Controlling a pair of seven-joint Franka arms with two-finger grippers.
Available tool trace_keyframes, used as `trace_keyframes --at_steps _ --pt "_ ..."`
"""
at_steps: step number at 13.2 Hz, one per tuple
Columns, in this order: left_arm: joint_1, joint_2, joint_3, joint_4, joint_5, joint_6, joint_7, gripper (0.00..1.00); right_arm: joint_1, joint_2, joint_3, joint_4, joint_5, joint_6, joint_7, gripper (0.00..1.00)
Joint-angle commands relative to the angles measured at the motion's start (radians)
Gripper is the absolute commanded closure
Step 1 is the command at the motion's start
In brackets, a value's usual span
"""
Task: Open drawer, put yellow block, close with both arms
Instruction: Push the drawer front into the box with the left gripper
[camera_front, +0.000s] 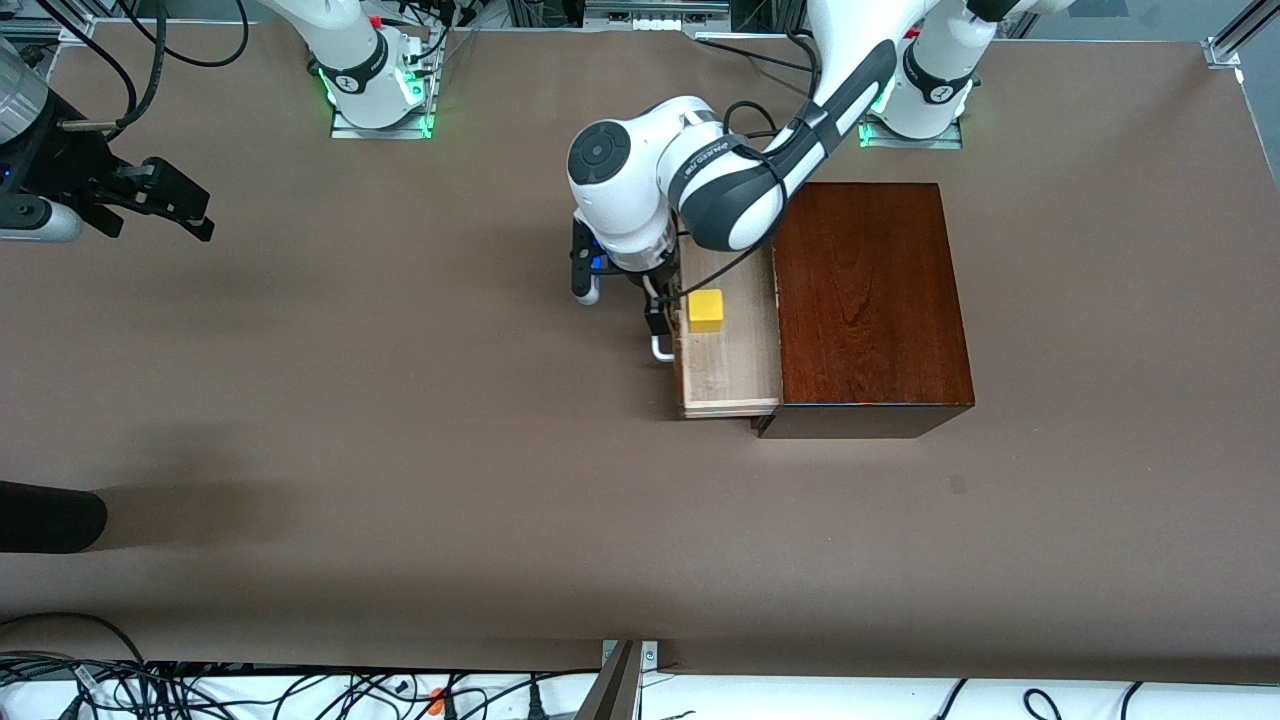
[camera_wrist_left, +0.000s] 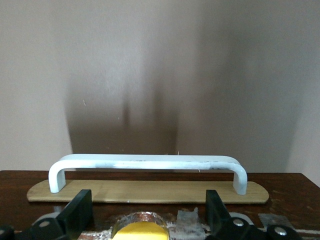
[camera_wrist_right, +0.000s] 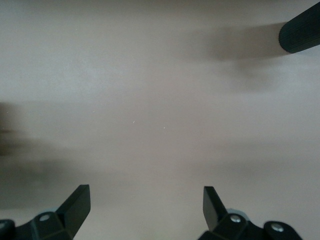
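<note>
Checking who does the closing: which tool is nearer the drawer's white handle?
Left. The left tool is at the white handle, open; the right tool waits open over bare table at the right arm's end.

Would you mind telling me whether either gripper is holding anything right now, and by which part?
Nothing is held. The left gripper stands open by the drawer's handle; the right gripper waits open over bare table.

Even, fairly bright overhead light in front view, sharp throughout. Glossy sheen on wooden box top. Soft shadow on table near the dark cylinder. Wrist views dimmer, washed out; diffuse shadows on the tabletop, right wrist view soft and hazy.
</note>
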Motion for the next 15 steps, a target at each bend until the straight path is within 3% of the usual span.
trace_keyframes --at_steps 1,10,15 --pt "0.027 -0.033 0.020 -0.024 0.062 -0.110 0.016 0.00 0.002 0.007 -0.001 0.023 0.011 -0.019 0.000 0.00" --pt "0.111 -0.048 0.021 -0.031 0.068 -0.285 0.018 0.00 0.003 0.007 0.000 0.023 0.011 -0.021 -0.002 0.00" --pt "0.114 -0.036 0.018 -0.020 0.070 -0.285 0.000 0.00 0.003 0.007 -0.004 0.023 0.011 -0.021 -0.002 0.00"
